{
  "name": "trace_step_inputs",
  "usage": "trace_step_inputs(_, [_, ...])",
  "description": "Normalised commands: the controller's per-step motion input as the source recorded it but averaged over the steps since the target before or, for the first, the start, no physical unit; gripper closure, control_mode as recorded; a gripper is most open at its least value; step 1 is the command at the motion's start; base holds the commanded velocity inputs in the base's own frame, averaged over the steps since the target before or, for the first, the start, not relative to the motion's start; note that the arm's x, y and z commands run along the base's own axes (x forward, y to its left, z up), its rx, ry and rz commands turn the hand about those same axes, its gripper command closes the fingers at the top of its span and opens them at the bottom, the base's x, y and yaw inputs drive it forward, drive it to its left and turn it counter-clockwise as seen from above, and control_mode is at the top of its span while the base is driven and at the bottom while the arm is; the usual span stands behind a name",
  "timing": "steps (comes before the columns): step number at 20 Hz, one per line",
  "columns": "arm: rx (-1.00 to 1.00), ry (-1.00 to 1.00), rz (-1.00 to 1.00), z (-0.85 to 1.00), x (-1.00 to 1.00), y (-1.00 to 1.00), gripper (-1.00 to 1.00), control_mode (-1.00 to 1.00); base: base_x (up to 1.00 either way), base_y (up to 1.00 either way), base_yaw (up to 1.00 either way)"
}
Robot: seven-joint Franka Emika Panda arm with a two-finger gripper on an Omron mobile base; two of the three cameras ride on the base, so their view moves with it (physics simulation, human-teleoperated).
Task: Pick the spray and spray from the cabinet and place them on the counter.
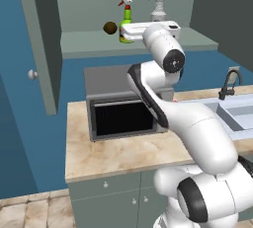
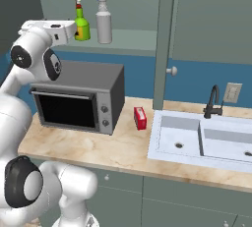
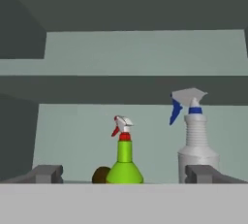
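Reaching into the open cabinet (image 1: 44,49), lower shelf, for the first bottle; entries run left to right as the hand view shows them.

Item: brown ball (image 3: 100,175). On the shelf just beside the green bottle, partly behind it. Not wanted; keep off it.

Item: green spray bottle (image 3: 124,157), red-white nozzle. Upright on the shelf, centred between the two finger tips, so judged the nearer target. Advice: drive straight in, level, and close low on the wide body, not on the thin neck.

Item: grey-white spray bottle (image 3: 195,143), blue-white nozzle. Upright, taller, right of the green one with a gap between. The right finger lines up close to it; a slight shift left before advancing should avoid a knock.

Item: gripper (image 3: 124,174). Jaws wide apart, holding nothing, short of both bottles.

Item: tabletop (image 2: 123,147). Beige slab below; free room in front of the toaster oven (image 2: 78,96) and near the red box (image 2: 140,118).
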Motion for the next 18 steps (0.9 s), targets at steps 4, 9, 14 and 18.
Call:
trace_step_inputs(4, [0.00,0.01,-0.01,0.00,0.21,0.05,-1.00,-1.00,0.00,0.00,0.00])
trace_step_inputs(9, [0.00,0.03,-0.01,0.00,0.25,0.00,-1.00,-1.00,0.00,0.00,0.00])
trace_step_inputs(14, [0.00,0.03,0.00,0.00,0.27,0.00,-1.00,-1.00,0.00,0.00,0.00])
trace_step_inputs(18, [0.00,0.03,0.00,0.00,0.25,0.00,-1.00,-1.00,0.00,0.00,0.00])
